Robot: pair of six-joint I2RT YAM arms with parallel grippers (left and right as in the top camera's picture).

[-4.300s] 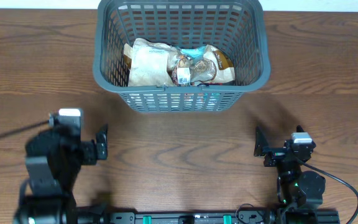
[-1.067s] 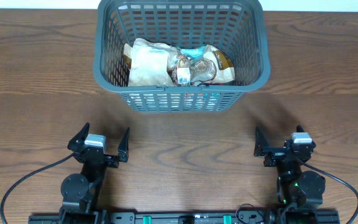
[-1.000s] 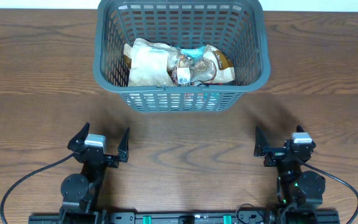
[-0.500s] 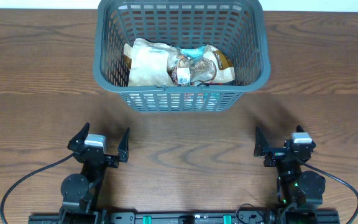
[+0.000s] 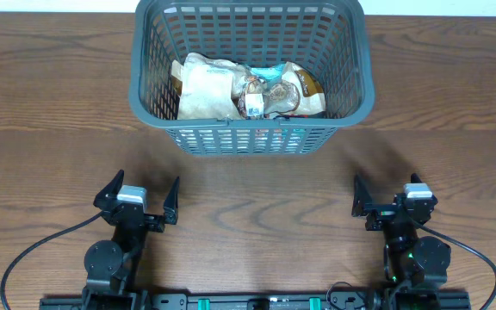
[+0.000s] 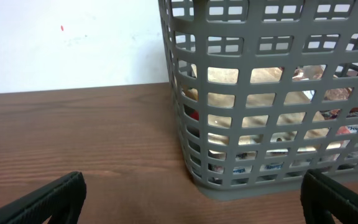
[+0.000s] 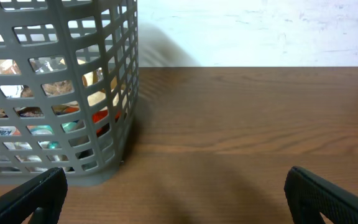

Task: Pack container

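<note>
The dark grey slotted basket (image 5: 360,77) stands at the far middle of the wooden table. Several snack packets (image 5: 244,89) lie inside it. My left gripper (image 5: 138,196) is open and empty near the front left, well short of the basket. My right gripper (image 5: 387,196) is open and empty near the front right. In the left wrist view the basket (image 6: 185,124) fills the right side, with my fingers (image 6: 191,199) spread at the bottom corners. In the right wrist view the basket (image 7: 114,93) is at the left, with my fingers (image 7: 179,196) wide apart.
A white wall (image 6: 73,43) rises behind the table's far edge. Bare brown tabletop (image 5: 257,202) lies between the two grippers and the basket.
The left arm drew back from a turned pose at the left to its low rest pose at the front. Over the last second nothing has moved.
</note>
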